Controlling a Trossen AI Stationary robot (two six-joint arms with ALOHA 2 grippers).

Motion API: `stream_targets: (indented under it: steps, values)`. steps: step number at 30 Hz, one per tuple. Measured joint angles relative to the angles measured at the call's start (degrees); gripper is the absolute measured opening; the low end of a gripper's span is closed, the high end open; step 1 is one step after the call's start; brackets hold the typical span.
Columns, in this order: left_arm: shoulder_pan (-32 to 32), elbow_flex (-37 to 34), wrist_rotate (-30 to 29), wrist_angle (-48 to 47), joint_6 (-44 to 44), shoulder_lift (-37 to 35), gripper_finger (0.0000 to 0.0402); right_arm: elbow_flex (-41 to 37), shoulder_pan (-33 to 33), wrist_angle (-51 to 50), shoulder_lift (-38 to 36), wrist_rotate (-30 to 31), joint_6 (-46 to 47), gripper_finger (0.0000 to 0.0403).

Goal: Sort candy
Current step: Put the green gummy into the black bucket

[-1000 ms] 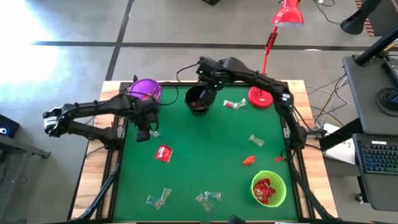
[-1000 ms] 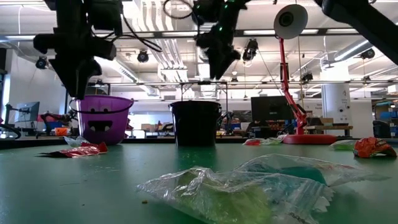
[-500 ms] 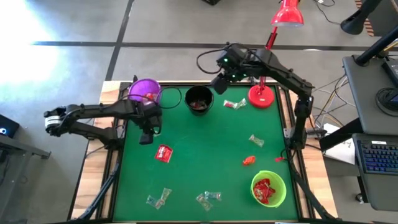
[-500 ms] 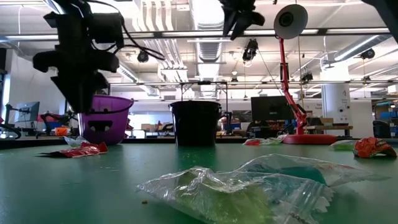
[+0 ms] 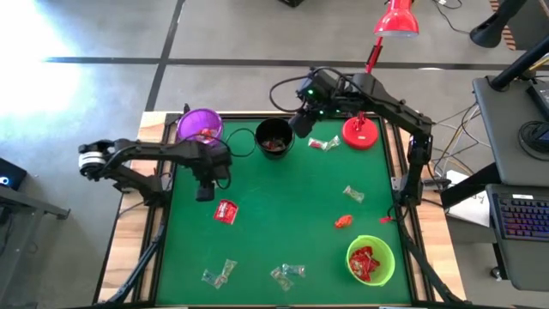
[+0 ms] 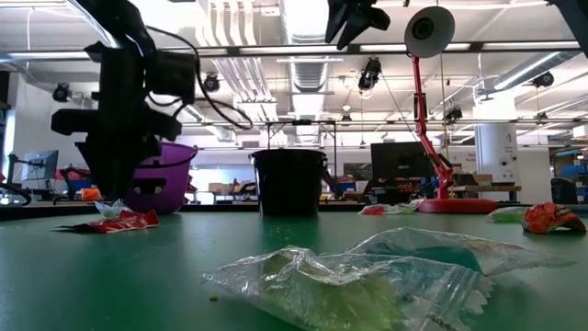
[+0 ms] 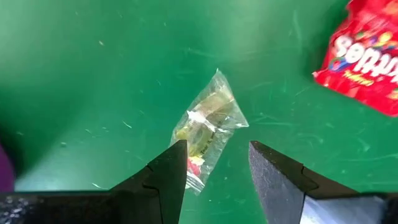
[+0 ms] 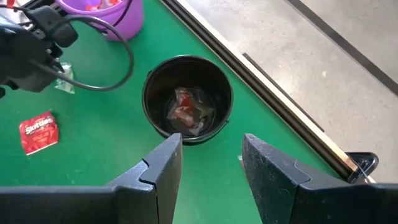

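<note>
left gripper (image 7: 214, 165) — fingers wide, over clear-wrapped yellowish candy (image 7: 208, 124) | right gripper (image 8: 205, 158) — fingers wide, empty, high up, to the right of round black bowl

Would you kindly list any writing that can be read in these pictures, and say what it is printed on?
"Skittles": on the red candy packet lying on the green table, right wrist view.
Partial white letters, cut off at the picture's edge, on the same red packet in the left wrist view: not readable whole.
Print on the clear wrapped candy: too small to read.
</note>
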Motion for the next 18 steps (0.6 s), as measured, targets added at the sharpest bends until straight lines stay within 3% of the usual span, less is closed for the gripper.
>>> stream_targets:
  steps: [11,18]
  values:
    - [0.07,0.04,-2.88,1.34,-0.47,6.91,0.0155,0.00,0.24,-0.07,0.00,0.02,-0.02,0.0160]
    - [0.22,-0.58,-2.93,7.97,-2.54,7.53,0.0155,0.00,0.24,-0.42,0.00,0.00,-0.02,0.0160]
